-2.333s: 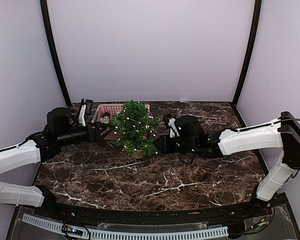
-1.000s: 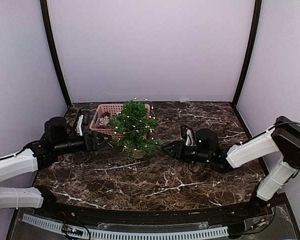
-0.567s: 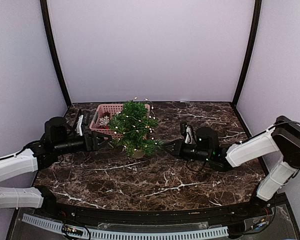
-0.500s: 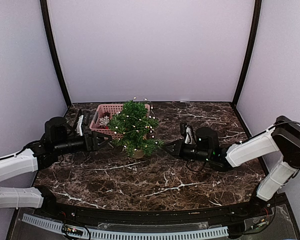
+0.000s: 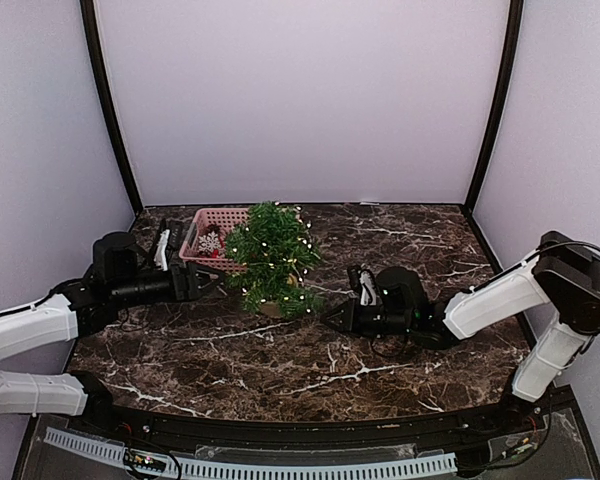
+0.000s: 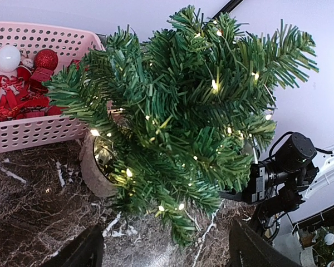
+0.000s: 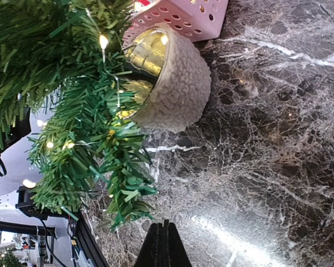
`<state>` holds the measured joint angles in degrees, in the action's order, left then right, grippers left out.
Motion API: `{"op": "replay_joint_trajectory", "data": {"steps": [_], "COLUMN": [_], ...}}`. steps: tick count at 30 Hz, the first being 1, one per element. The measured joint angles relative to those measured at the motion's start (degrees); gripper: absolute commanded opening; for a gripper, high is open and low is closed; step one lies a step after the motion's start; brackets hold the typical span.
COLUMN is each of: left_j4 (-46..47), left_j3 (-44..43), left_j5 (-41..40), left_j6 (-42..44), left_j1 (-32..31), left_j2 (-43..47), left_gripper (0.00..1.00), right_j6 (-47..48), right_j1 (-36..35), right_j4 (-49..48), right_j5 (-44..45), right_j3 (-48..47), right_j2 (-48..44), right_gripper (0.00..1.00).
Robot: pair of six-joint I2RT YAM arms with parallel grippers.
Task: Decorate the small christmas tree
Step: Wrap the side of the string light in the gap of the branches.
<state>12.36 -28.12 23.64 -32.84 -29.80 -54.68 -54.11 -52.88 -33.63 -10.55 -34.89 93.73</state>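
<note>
right gripper (image 7: 163, 243) had just gone from half open to fully shut, nothing between the fingers. it also dropped back low over the table (image 5: 280, 372), clear of the lower branches it was up against a moment earlier. tree (image 5: 272, 258) stood in its pot mid-table, lights lit, right beside the pink basket (image 6: 44, 34). left gripper (image 5: 202, 284) was spread wide, empty, left of the tree but moving, a little lower than a second before. ornaments (image 6: 23, 83) all sat in the basket, none seen on the tree. my read: light fiddling over, ornaments next.
</note>
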Motion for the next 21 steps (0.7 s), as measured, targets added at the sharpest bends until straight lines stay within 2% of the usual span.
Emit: {"op": "replay_joint_trajectory", "data": {"steps": [3,11,16,21], "left_j4": [-1.4,-1.4,-0.4,-0.5], "left_j3": [-3.2,-19.1,-22.6,-23.2], "left_j5": [0.0,-0.4,0.4,1.2], "left_j6": [0.1,-1.1,-2.6,-3.5], "left_j1": [0.0,0.0,0.1,0.2], "left_j2": [-1.7,-7.6,-13.1,-17.6], "left_gripper": [0.78,0.66,0.51,0.44], "right_j6": [-0.1,-0.2,-0.2,-0.3], "right_j1": [0.0,0.0,0.0,0.0], "right_j4": [0.5,0.7,0.7,0.8], "right_j5": [0.0,0.0,0.0,0.6], "right_j3": [0.0,0.0,0.0,0.0], "right_j2": [0.8,0.9,0.9,0.9], "right_gripper": [0.0,0.0,0.0,0.0]}}
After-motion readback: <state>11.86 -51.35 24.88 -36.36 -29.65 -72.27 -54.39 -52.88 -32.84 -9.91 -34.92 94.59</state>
